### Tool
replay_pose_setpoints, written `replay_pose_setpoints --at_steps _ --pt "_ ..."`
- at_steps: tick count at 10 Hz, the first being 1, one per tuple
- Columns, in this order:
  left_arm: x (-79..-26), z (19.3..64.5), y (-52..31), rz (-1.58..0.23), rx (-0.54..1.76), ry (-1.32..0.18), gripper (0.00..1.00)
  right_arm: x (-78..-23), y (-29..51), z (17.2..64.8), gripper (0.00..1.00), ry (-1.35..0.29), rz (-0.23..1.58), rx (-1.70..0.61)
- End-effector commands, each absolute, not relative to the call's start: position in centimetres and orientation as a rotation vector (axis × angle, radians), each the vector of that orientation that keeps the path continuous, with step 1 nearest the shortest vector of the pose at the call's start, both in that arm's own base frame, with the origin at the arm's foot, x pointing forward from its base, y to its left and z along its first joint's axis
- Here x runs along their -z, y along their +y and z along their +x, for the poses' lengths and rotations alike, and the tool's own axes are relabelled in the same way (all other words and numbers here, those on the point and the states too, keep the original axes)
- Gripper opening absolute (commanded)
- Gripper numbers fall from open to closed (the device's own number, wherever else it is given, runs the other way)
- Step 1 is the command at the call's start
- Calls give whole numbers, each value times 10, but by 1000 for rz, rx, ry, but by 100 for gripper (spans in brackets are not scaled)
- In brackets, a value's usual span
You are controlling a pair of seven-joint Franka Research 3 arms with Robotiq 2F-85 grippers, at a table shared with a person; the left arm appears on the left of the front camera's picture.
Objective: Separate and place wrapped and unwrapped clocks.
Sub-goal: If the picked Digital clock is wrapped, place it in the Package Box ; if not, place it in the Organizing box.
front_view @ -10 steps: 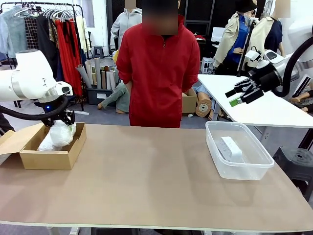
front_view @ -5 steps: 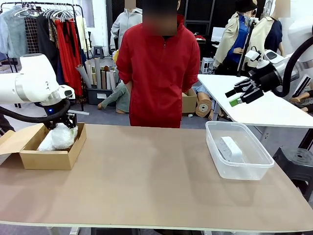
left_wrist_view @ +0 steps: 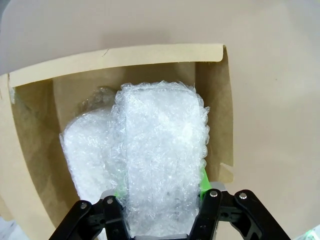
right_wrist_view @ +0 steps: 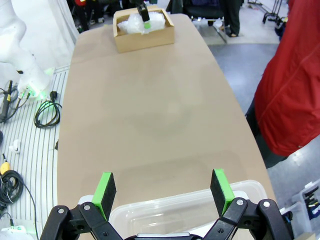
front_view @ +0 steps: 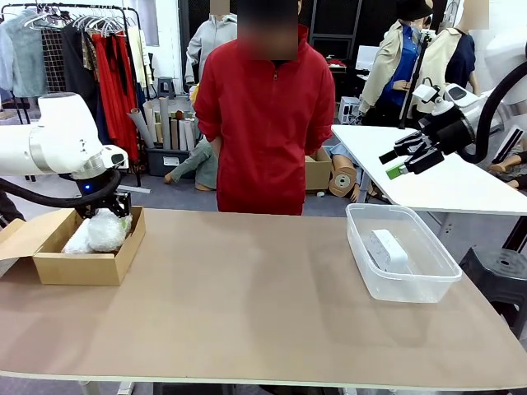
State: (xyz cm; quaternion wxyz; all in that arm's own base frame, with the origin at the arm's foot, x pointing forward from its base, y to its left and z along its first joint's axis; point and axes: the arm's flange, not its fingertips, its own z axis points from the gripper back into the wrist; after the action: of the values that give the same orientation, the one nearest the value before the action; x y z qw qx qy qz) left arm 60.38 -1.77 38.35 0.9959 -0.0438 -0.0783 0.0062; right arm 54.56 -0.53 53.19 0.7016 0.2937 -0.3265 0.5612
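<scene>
My left gripper (front_view: 107, 207) hangs over the brown cardboard box (front_view: 82, 267) at the table's left end, shut on a wrapped clock (front_view: 109, 229), an oblong bubble-wrap bundle. In the left wrist view the green pads (left_wrist_view: 202, 179) press both sides of this bundle (left_wrist_view: 162, 155), which reaches down into the box (left_wrist_view: 115, 57). A second wrapped clock (left_wrist_view: 85, 150) lies beside it in the box. The unwrapped clock (front_view: 389, 249), white and rounded, lies in the clear plastic tub (front_view: 440, 284) on the right. My right gripper (front_view: 403, 160) is open and empty, raised high at the right; its own view shows it (right_wrist_view: 162, 186) above the tub (right_wrist_view: 200, 205).
A person in a red top (front_view: 265, 115) stands at the far side of the table, hands behind the back. A white table (front_view: 445, 185) stands behind the tub on the right. The brown tabletop (front_view: 247, 288) stretches bare between box and tub.
The left gripper has lowered the wrapped clock a little deeper into the cardboard box. The right arm has stayed still.
</scene>
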Motion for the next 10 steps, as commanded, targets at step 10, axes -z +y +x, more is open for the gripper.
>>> replay_pose_setpoints --at_steps 10 --pt "-395 597 -29 -64 -37 -158 100 -534 -4 545 100 -731 653 -1252"
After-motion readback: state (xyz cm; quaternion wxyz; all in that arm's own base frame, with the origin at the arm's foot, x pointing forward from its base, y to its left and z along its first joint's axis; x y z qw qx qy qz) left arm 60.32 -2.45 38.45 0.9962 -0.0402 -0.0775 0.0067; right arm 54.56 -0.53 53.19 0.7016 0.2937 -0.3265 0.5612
